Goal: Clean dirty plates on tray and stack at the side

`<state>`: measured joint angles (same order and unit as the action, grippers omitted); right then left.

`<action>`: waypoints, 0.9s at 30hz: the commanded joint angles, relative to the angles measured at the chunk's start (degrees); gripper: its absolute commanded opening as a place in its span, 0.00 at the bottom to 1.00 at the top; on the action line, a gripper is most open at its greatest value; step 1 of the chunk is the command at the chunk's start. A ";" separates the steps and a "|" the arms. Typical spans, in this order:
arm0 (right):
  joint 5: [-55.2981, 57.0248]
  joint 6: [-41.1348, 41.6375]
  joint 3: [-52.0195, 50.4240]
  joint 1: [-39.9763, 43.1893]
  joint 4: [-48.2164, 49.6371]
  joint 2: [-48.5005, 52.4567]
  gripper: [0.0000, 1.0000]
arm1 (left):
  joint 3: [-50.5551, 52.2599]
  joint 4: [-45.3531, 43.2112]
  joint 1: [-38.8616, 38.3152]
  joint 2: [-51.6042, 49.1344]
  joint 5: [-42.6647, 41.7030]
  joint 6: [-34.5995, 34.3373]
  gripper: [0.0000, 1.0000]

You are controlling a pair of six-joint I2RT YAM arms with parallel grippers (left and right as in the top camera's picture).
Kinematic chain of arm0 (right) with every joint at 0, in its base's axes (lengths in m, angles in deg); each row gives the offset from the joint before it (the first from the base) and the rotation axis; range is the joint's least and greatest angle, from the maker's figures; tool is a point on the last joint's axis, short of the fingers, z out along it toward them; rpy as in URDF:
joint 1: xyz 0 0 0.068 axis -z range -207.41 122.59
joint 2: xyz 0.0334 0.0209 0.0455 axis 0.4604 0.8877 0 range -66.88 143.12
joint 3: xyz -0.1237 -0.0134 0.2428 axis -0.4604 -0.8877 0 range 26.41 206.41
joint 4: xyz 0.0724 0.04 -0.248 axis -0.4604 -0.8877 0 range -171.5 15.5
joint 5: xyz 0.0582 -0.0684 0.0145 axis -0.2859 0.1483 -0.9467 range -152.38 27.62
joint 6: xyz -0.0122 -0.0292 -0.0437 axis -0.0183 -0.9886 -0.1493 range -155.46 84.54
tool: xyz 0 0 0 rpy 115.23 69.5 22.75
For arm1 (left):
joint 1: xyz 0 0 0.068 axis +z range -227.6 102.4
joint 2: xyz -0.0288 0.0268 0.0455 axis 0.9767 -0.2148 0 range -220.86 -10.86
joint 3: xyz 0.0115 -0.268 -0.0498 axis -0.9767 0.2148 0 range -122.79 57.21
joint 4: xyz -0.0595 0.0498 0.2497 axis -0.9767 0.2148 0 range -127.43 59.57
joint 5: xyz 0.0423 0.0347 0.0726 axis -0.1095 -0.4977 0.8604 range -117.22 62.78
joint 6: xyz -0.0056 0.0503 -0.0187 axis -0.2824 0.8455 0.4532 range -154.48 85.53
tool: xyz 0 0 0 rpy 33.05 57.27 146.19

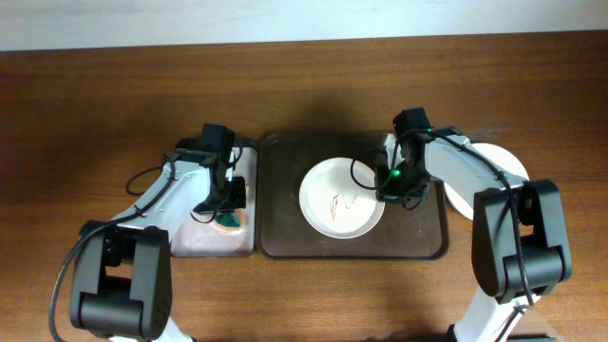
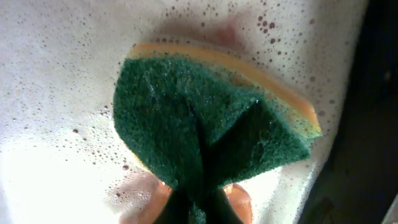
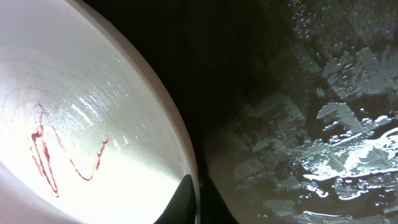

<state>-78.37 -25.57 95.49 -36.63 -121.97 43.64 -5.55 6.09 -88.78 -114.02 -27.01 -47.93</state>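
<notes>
Near the counter's middle, the right arm bends inward over the tray (image 1: 285, 245). The right gripper (image 1: 397, 190) is pinched closed on the right rim of the smeared plate (image 1: 332, 201), which lies flat in the tray. Toward the left edge, the left gripper (image 1: 225, 203) points down, nipping a green sponge (image 1: 231, 222) over a foamy small tray (image 1: 185, 239). A second plate (image 1: 502, 160) lies toward the right edge, partly under the right arm.
</notes>
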 commanded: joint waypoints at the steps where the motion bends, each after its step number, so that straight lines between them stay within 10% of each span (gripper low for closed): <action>1: 1.22 0.00 -1.53 -0.70 -0.55 0.55 0.04 | 0.85 0.48 0.39 1.90 -0.48 -0.11 0.00; 8: 1.22 0.00 -1.53 -0.68 -0.55 0.55 0.04 | -2.29 -0.28 4.96 10.88 -0.98 5.38 0.00; 27: 1.46 0.00 -1.53 -0.63 -0.52 0.55 0.04 | -2.23 -0.61 -5.51 20.48 31.56 -2.40 0.00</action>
<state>-78.37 -25.60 95.49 -36.63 -121.99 43.64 -6.45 5.66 -93.37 -95.22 -0.17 -48.67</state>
